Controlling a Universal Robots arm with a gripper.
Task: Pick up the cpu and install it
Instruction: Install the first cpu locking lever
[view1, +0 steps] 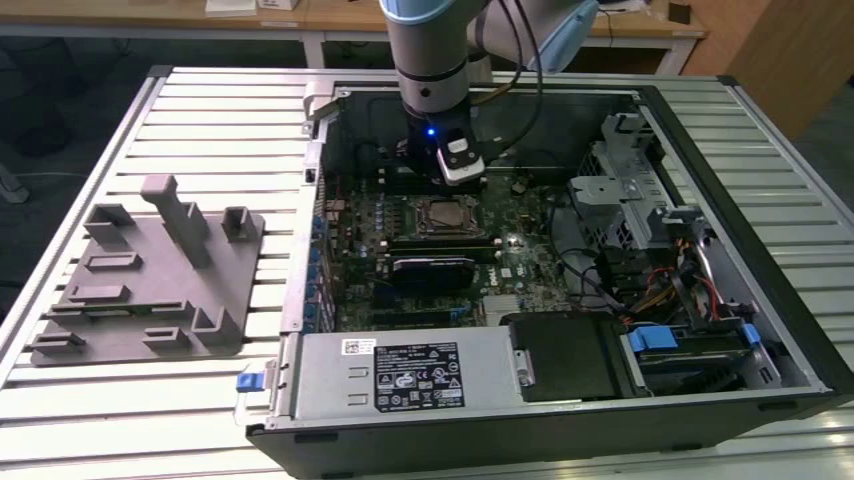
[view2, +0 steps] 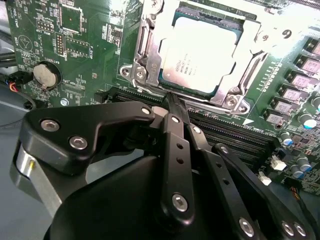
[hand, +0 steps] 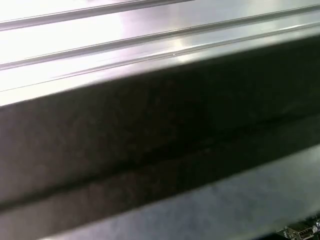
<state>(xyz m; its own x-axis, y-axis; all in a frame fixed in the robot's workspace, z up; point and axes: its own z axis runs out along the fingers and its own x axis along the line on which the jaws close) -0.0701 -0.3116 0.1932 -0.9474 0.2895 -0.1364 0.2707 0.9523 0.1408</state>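
The cpu (view2: 200, 54) is a pale silver square lying flat inside the metal socket frame (view2: 145, 60) on the green motherboard (view2: 85, 30). In the exterior view the cpu (view1: 445, 215) sits mid-board inside the open computer case (view1: 747, 300). My gripper (view2: 171, 102) hangs just beside the socket's edge, its black fingers pressed together with nothing between them. In the exterior view the gripper (view1: 458, 172) is just behind the socket, slightly above the board, on the blue-grey arm (view1: 430, 60).
A grey fixture block (view1: 147, 280) stands on the ribbed table at the exterior view's left. The power supply (view1: 400, 375), drive cage (view1: 627, 190) and cables (view1: 667, 290) crowd the case. Memory slots (view2: 230, 135) and a coin battery (view2: 46, 75) flank the socket. The case wall (hand: 160, 140) is close by.
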